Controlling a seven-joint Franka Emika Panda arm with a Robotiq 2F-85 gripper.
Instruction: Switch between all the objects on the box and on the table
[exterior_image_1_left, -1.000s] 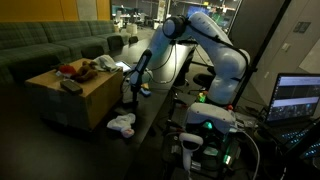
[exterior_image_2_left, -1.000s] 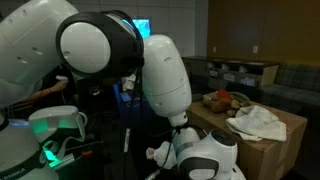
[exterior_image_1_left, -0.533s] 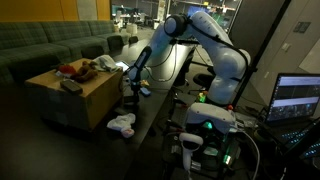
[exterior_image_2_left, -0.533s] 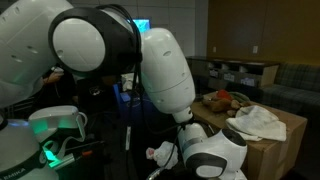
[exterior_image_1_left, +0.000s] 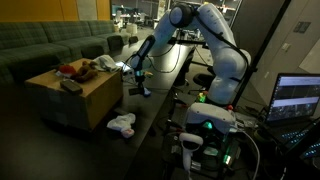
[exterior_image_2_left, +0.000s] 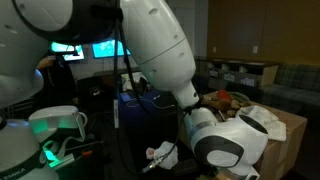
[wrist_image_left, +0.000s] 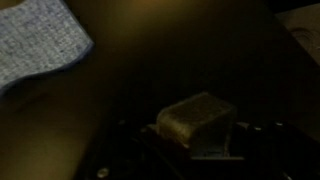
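Observation:
The wrist view is dark. My gripper (wrist_image_left: 197, 132) is shut on a small tan block (wrist_image_left: 195, 117) just above the black table (wrist_image_left: 150, 70), with a pale blue cloth (wrist_image_left: 35, 45) lying off to the upper left. In an exterior view my gripper (exterior_image_1_left: 136, 80) hangs low over the table (exterior_image_1_left: 160, 108), right beside the box (exterior_image_1_left: 75, 100). The box top carries a red soft thing (exterior_image_1_left: 66, 69), a brown thing (exterior_image_1_left: 88, 68), a white rag (exterior_image_1_left: 104, 63) and a black block (exterior_image_1_left: 71, 86). Another white rag (exterior_image_1_left: 122, 123) lies on the table's near part.
A green sofa (exterior_image_1_left: 50, 45) stands behind the box. A lit laptop screen (exterior_image_1_left: 297, 98) and the robot's base with green lights (exterior_image_1_left: 205, 125) sit at the near end. In an exterior view the arm (exterior_image_2_left: 160, 60) hides most of the table; the box (exterior_image_2_left: 292, 128) shows at right.
The jaws have gone from open to shut around the small block. The arm's elbow has swung upward and the gripper has risen slightly beside the box.

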